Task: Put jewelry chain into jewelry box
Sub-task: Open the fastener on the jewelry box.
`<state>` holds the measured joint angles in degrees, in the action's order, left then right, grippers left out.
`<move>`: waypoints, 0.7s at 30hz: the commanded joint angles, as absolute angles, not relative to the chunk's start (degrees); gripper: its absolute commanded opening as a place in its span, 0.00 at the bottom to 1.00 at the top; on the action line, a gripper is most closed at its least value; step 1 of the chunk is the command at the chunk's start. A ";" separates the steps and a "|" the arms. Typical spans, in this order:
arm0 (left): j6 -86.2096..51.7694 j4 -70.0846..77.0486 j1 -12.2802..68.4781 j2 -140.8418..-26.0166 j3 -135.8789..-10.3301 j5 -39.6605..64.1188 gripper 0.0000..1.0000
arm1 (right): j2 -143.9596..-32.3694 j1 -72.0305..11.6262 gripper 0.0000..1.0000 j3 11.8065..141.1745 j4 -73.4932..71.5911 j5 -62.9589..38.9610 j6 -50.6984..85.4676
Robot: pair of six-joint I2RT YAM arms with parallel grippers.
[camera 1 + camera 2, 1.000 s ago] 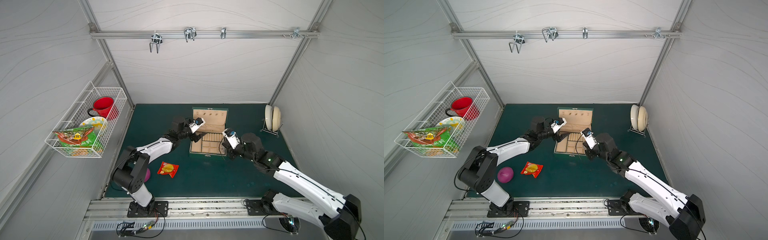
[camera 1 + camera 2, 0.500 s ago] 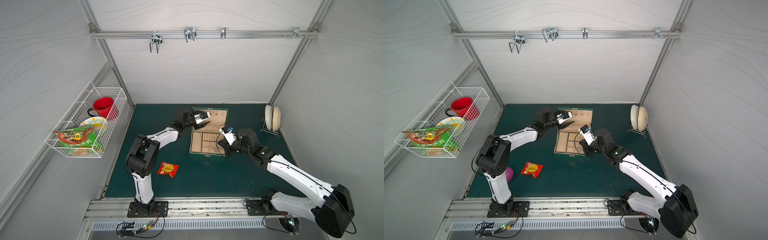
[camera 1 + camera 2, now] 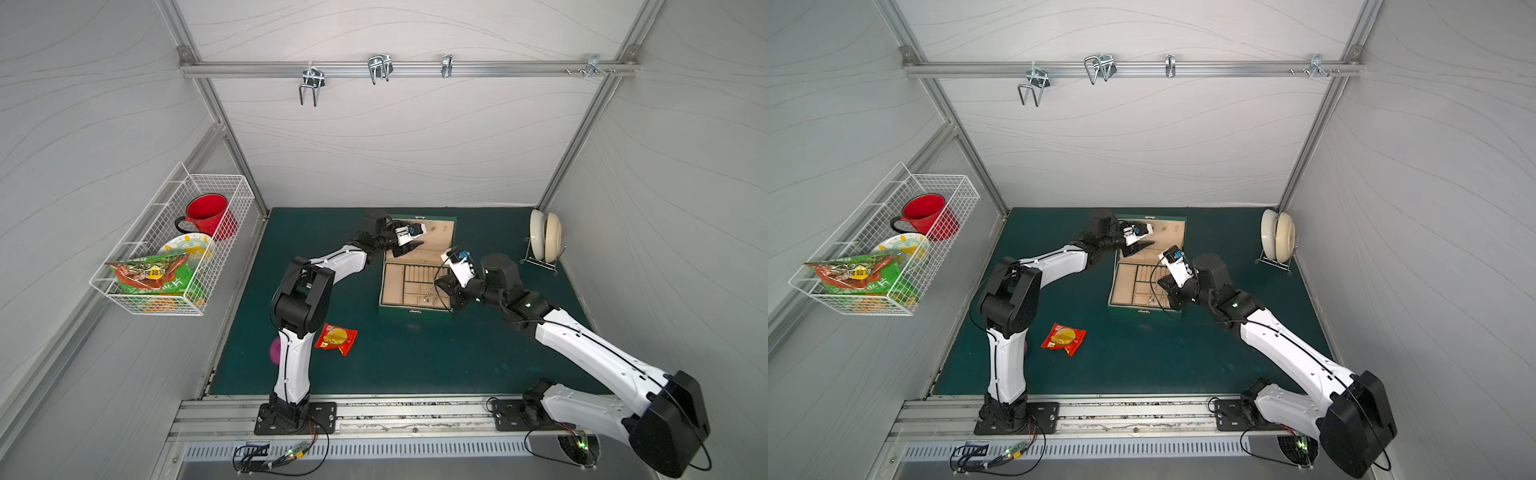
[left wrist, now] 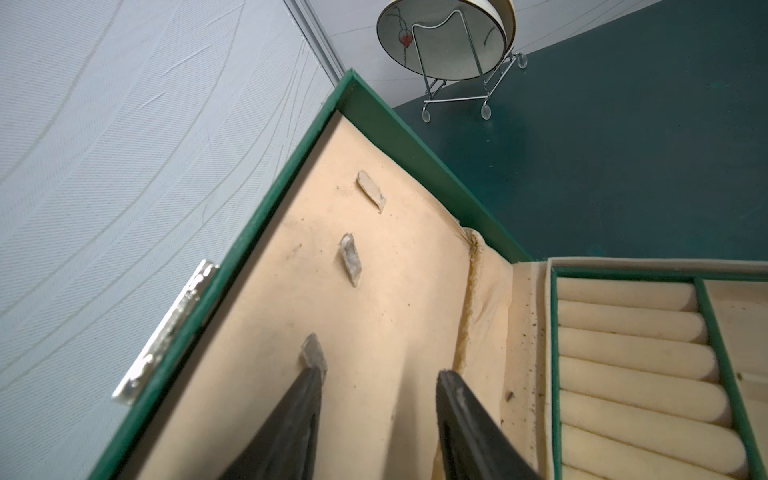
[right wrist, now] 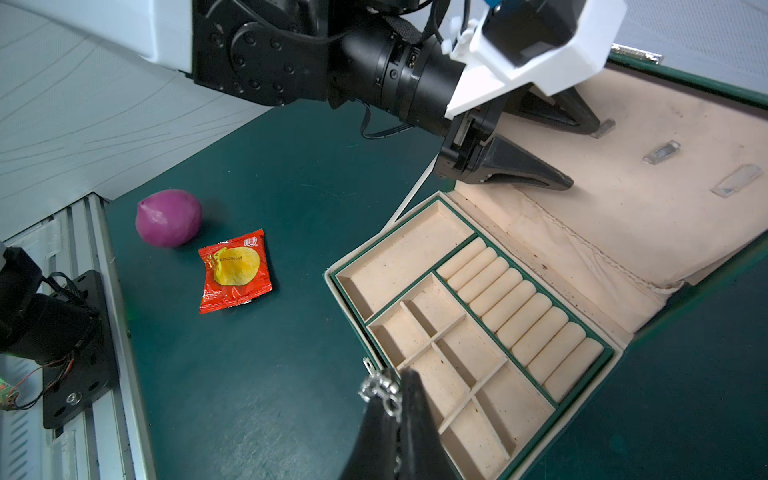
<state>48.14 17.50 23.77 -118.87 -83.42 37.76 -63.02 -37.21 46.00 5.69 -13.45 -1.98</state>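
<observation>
The jewelry box point(image 3: 415, 311) point(image 3: 1144, 311) stands open at the back middle of the green mat, with beige compartments point(image 5: 399, 266) and ring rolls. Its lid point(image 4: 395, 270) leans back. My left gripper point(image 3: 420, 236) point(image 3: 1148, 235) point(image 4: 379, 372) point(image 5: 584, 153) is open against the lid's lining, nothing between its fingers, one tip at a small hook. My right gripper point(image 3: 441, 284) point(image 3: 1163, 284) point(image 5: 399, 374) is shut on the jewelry chain point(image 5: 380, 388), above the box's front right part. The chain point(image 3: 437, 296) point(image 3: 1156, 297) hangs down toward the compartments.
A red snack packet point(image 3: 336, 338) point(image 5: 235, 270) and a purple ball point(image 5: 168, 217) lie on the mat left of the box. A wire rack with plates point(image 3: 544, 241) point(image 4: 446, 39) stands at the back right. A wall basket point(image 3: 166, 249) holds a red mug.
My left gripper has moved from the lid's left edge onto its inner lining and its jaws have narrowed. My right gripper has shifted a little leftward over the box with the chain.
</observation>
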 commanded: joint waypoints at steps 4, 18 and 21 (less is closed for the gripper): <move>48.84 22.30 23.99 -119.84 -86.56 37.89 0.50 | -62.79 -36.98 0.00 45.98 3.20 -16.06 -0.78; 56.67 6.66 24.26 -122.97 -95.40 40.76 0.34 | -63.43 -36.91 0.00 45.33 2.74 -16.75 -0.27; 58.43 3.55 24.26 -123.56 -97.25 40.73 0.29 | -63.36 -36.91 0.00 45.01 2.35 -16.67 -0.22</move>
<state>55.11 7.03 24.05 -121.78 -93.82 39.55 -63.22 -37.21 45.67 4.23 -15.75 -0.86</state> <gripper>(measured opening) 0.288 0.061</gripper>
